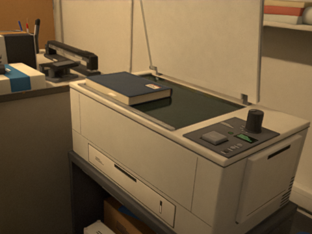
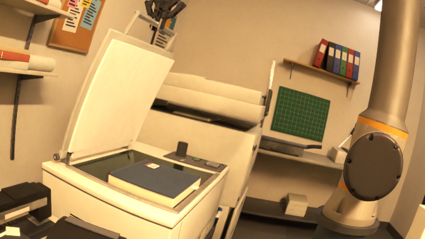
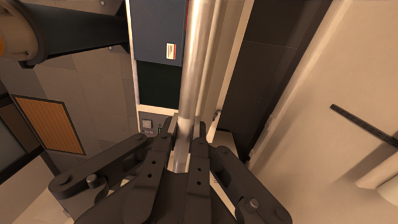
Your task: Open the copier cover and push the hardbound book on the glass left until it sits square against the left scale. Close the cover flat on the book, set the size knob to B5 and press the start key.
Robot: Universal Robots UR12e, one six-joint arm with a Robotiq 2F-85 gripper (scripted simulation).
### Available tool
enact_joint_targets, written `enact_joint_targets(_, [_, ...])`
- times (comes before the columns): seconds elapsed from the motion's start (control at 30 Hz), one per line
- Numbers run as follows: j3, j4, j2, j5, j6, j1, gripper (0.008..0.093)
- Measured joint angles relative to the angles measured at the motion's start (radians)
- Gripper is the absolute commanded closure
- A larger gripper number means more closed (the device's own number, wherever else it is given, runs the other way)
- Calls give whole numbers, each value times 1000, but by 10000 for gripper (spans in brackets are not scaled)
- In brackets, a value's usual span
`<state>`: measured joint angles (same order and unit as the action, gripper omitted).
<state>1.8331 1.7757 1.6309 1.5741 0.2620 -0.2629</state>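
Observation:
The dark blue hardbound book (image 1: 128, 86) lies flat on the copier glass (image 1: 191, 103), at its left end against the left scale. The copier cover (image 2: 118, 94) stands raised, tilted back on its hinges. A metal handle bar (image 2: 151, 22) runs along the cover's top edge. On the control panel sit the black size knob (image 1: 254, 121) and the grey start key (image 1: 214, 137). My gripper (image 2: 163, 12) is high above the copier at the cover's top edge. It is closed around the handle bar (image 3: 186, 126).
The raised cover fills the space behind the glass. A larger machine (image 2: 213, 125) stands right of the copier. A paper cutter (image 1: 70, 61) and boxes sit on the counter to the left. Wall shelves (image 2: 320, 70) hold binders. The arm's base (image 2: 371, 169) stands at the far right.

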Motion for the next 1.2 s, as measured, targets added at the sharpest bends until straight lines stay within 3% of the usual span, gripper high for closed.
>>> enact_joint_targets(0.13, [3,1,3,0,1,-1,934])
enact_joint_targets(1.2, [172,38,133,0,38,-38,934])
